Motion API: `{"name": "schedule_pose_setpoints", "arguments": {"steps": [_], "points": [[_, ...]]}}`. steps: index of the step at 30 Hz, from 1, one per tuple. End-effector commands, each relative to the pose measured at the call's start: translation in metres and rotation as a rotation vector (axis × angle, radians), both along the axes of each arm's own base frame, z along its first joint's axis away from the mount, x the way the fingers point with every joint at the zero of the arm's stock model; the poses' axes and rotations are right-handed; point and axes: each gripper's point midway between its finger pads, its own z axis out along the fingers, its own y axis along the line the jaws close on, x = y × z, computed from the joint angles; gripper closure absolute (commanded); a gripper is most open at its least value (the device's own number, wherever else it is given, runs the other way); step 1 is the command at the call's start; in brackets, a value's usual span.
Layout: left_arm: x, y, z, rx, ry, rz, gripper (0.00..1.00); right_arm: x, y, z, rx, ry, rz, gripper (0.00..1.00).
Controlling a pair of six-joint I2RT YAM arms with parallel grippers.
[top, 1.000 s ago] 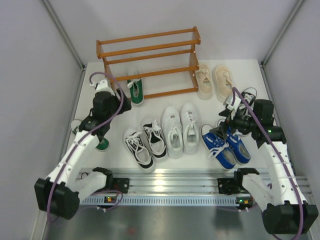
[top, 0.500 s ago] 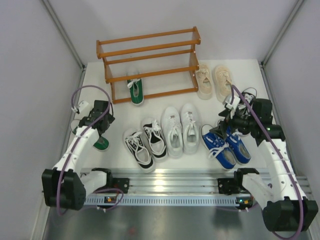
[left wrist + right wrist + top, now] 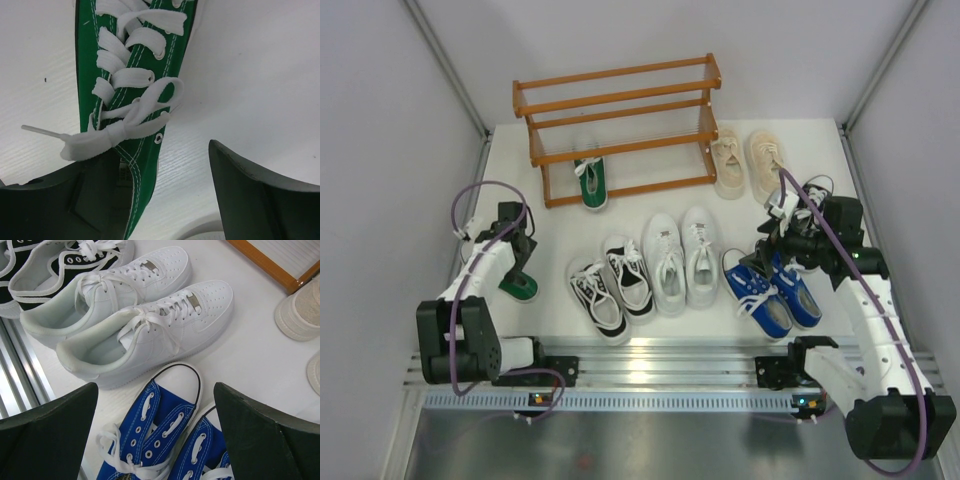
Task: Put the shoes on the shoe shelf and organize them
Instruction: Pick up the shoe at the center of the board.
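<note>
The orange-brown shoe shelf (image 3: 615, 105) stands at the back. One green sneaker (image 3: 590, 183) lies on its bottom tier. The other green sneaker (image 3: 523, 289) lies at the near left, and my left gripper (image 3: 514, 266) is low over it. In the left wrist view the left gripper (image 3: 155, 150) is open, with the green shoe's (image 3: 135, 60) side wall between its fingers. My right gripper (image 3: 776, 246) hangs open above the blue pair (image 3: 772, 295); in the right wrist view it (image 3: 155, 387) is empty over a blue shoe (image 3: 160, 435).
On the floor lie the black-and-white pair (image 3: 610, 288), the white pair (image 3: 680, 258) and the beige pair (image 3: 748, 160) next to the shelf's right end. A black shoe with white laces (image 3: 817, 187) shows partly behind the right arm. Grey walls close both sides.
My left arm has pulled back from the shelf to the near left and come down over the second green shoe. The right arm has hardly moved.
</note>
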Motion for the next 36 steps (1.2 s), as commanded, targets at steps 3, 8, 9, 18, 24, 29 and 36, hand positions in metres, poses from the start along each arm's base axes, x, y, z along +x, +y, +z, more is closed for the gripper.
{"name": "schedule_pose_setpoints", "arguments": {"steps": [3, 8, 9, 18, 24, 29, 36], "points": [[0.006, 0.006, -0.023, -0.059, -0.025, 0.054, 0.33, 0.003, 0.001, 0.000, -0.004, -0.026, 0.019, 0.01], [0.006, 0.009, -0.029, -0.072, -0.026, 0.061, 0.83, 0.004, 0.000, 0.000, -0.005, -0.028, 0.019, 0.01], [0.007, 0.010, -0.026, -0.065, -0.035, 0.055, 0.90, 0.003, 0.001, 0.000, -0.004, -0.029, 0.020, 0.00], [0.021, -0.019, 0.058, -0.074, -0.331, -0.228, 1.00, 0.001, 0.002, 0.002, 0.003, -0.033, 0.032, 0.01], [0.014, -0.100, 0.116, -0.217, -0.607, -0.717, 1.00, -0.001, 0.005, 0.005, 0.014, -0.039, 0.047, 0.01], [-0.002, -0.149, 0.147, -0.267, -0.705, -1.029, 1.00, -0.005, 0.009, 0.010, 0.038, -0.041, 0.077, 0.01], [-0.033, -0.232, 0.175, -0.274, -0.754, -1.414, 1.00, -0.012, 0.022, 0.024, 0.119, -0.016, 0.154, 0.01]]}}
